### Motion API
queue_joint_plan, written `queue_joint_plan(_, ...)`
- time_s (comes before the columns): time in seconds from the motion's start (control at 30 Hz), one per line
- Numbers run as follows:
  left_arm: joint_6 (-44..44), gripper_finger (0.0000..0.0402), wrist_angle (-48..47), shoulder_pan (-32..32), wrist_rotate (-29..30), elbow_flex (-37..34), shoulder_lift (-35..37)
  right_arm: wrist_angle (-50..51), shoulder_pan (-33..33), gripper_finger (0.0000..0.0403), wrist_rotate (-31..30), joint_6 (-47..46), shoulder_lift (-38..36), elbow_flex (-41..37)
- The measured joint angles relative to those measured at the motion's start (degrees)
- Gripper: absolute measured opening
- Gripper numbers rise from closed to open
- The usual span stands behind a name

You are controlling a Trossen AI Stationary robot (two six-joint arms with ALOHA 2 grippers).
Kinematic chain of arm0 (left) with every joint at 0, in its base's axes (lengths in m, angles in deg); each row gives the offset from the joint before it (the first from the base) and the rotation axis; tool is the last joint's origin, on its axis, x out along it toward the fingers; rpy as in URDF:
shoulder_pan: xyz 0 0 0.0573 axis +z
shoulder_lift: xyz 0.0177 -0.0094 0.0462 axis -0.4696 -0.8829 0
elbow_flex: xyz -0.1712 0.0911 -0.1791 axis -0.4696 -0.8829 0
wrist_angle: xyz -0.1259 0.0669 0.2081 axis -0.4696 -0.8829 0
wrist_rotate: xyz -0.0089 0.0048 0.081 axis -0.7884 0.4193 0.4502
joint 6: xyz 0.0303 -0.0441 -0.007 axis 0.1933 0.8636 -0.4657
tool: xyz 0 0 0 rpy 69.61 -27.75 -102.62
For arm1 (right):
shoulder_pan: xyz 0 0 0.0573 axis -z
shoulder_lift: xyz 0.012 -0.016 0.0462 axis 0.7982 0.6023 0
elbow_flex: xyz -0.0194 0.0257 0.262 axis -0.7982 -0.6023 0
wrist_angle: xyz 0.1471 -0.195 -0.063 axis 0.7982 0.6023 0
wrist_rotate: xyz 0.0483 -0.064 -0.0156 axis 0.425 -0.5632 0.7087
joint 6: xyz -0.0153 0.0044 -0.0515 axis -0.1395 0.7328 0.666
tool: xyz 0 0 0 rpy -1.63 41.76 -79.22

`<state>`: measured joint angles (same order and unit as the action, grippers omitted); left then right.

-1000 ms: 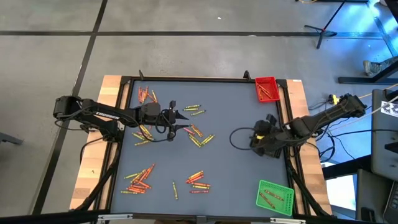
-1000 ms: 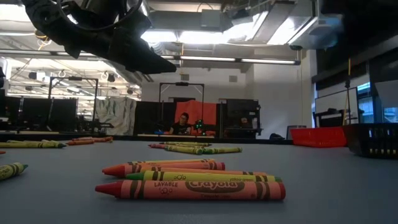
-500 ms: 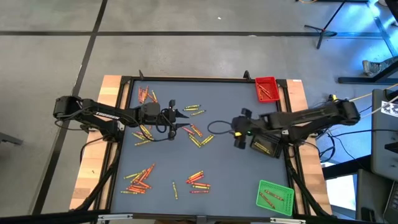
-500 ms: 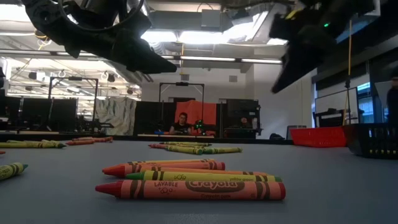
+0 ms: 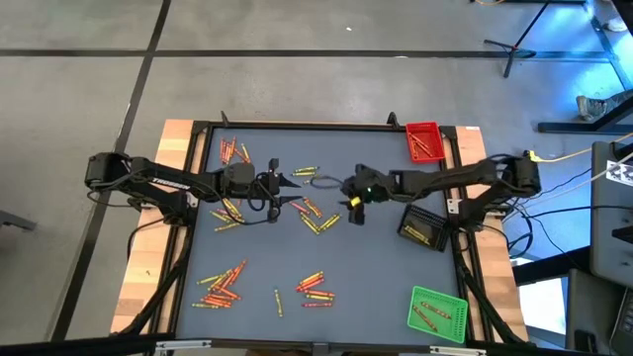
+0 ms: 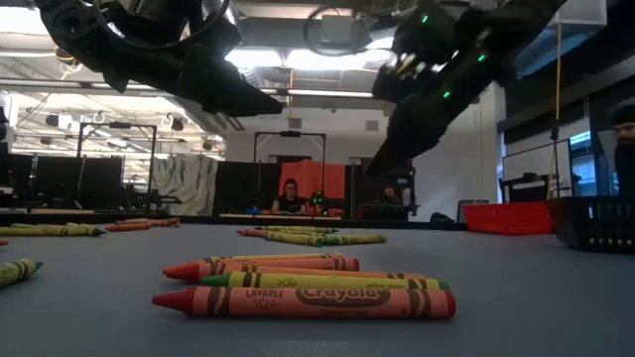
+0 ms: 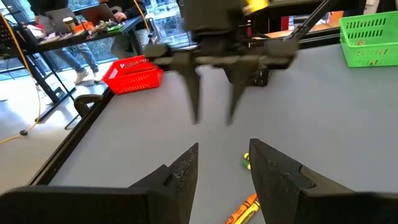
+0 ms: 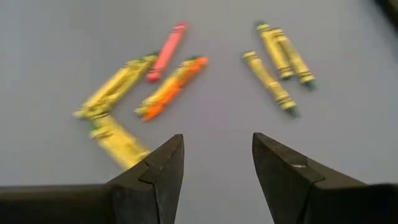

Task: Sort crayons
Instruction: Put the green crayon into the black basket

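- Crayons lie closest to my low camera: a red paper-wrapped wax crayon (image 6: 303, 302) flat on the grey table top (image 6: 516, 297), with a yellow one (image 6: 327, 282) and an orange-red one (image 6: 263, 265) lying just behind it.
- Farther across the surface I see more thin sticks, a yellow-green bunch (image 6: 313, 237) mid-table and another few (image 6: 50, 230) off at the picture's left.
- From above, I count several loose clusters of red, orange and yellow crayons (image 5: 220, 287) on the dark mat: two near the front edge, one (image 5: 316, 216) in the middle, one (image 5: 234, 151) at the far left corner.
- My left gripper (image 5: 289, 192) hangs over the middle cluster, its two dark fingers (image 7: 183, 171) apart with nothing between them; an orange crayon (image 7: 244, 209) lies on the table below.
- My right gripper (image 5: 348, 196) is stretched in to the table's centre, just beside the same cluster and facing the left one. Its fingers (image 8: 158, 168) also stand parted and empty, above a scatter of yellow, orange and pink sticks (image 8: 168, 81).
- A black mesh tray (image 5: 423, 228) sits by the right edge, a green plastic basket (image 5: 436, 312) at the near right corner and a red plastic basket (image 5: 424, 142) at the far right corner; all three hold a few crayons.
- Beyond the table, a person (image 6: 289, 196) sits in the room.
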<state>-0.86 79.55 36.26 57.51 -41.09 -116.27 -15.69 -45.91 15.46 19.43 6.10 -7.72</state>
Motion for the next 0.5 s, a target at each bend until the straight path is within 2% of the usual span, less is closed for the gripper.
queue_joint_plan(0.1,0.0,0.0127,0.04,0.0,0.04,0.0,0.0,-2.69,4.05,0.0189,1.18,3.93,2.25,0.02)
queue_joint_plan(0.3,0.0,0.0127,0.06,0.0,0.07,0.0,0.0,-7.2,11.68,0.0189,9.23,6.72,7.38,1.75)
queue_joint_plan(0.5,0.0,0.0127,0.07,0.0,0.09,0.02,0.0,-7.67,15.25,0.0188,16.53,9.5,13.03,6.17)
